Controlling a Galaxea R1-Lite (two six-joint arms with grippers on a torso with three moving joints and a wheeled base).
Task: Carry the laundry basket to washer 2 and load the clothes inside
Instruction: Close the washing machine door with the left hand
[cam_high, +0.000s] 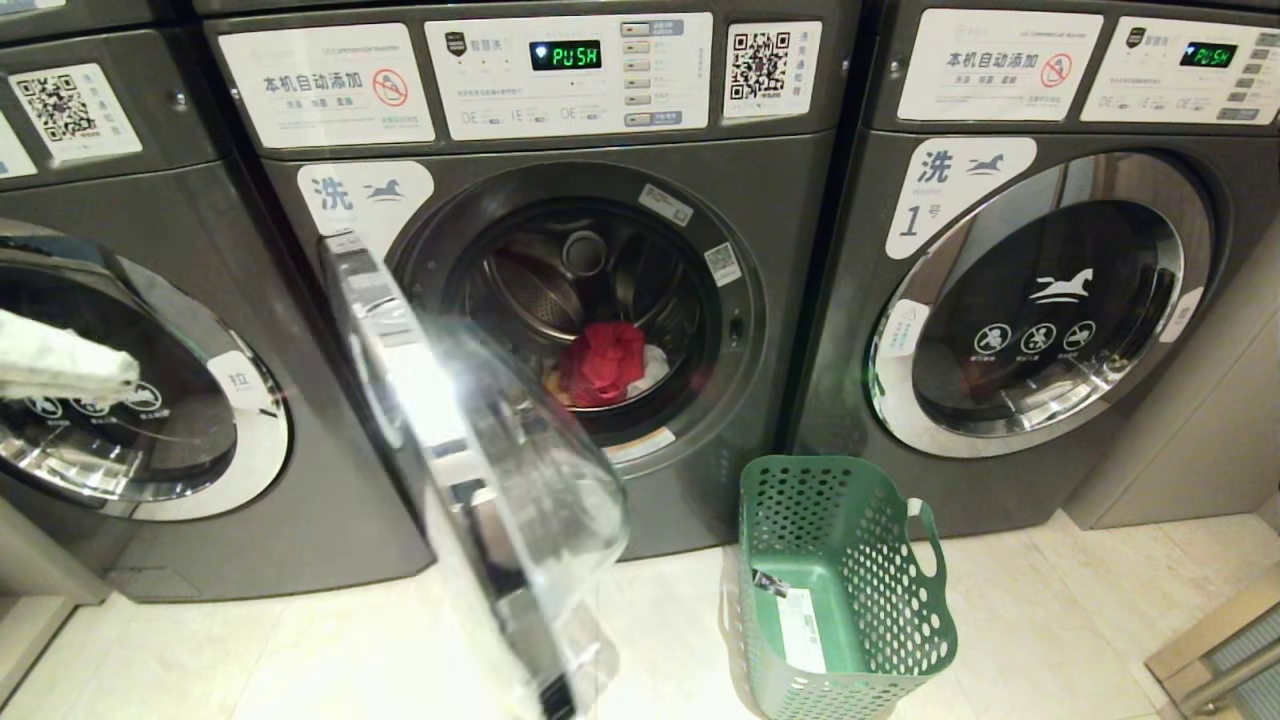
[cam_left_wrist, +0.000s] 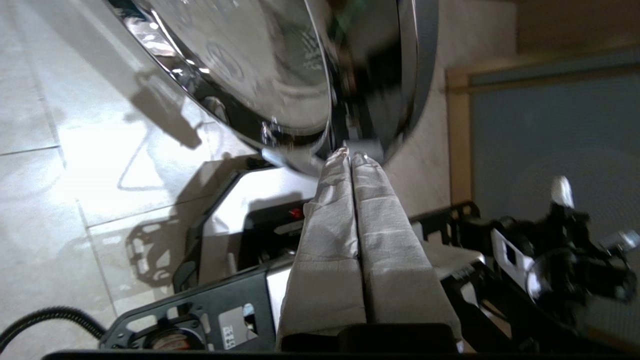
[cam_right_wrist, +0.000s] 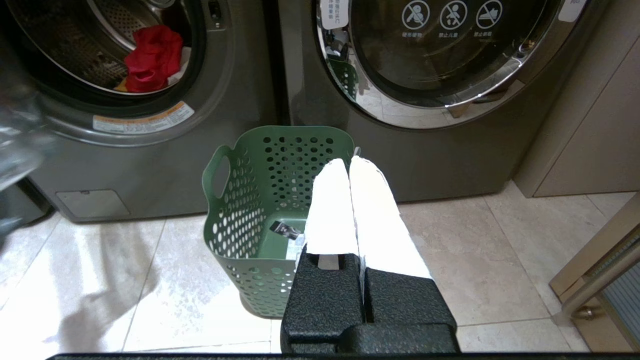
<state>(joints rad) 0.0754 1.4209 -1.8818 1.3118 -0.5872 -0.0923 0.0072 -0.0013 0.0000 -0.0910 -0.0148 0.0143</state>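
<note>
Tiled floor (cam_high: 1050, 600) ran up to grey washers. Nearest, basket (cam_high: 845, 585) stood empty just right of open washer (cam_high: 580, 290); clothes (cam_high: 603, 362) lay inside the drum. Loading looked done; door (cam_high: 480, 480) remained open. Left gripper (cam_left_wrist: 351, 156) and right gripper (cam_right_wrist: 349, 164) were pressed together, holding nothing.

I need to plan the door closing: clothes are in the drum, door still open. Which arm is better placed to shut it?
Probably left: the left gripper, shut, is right at the open door; the right gripper hangs short of the laundry basket.
</note>
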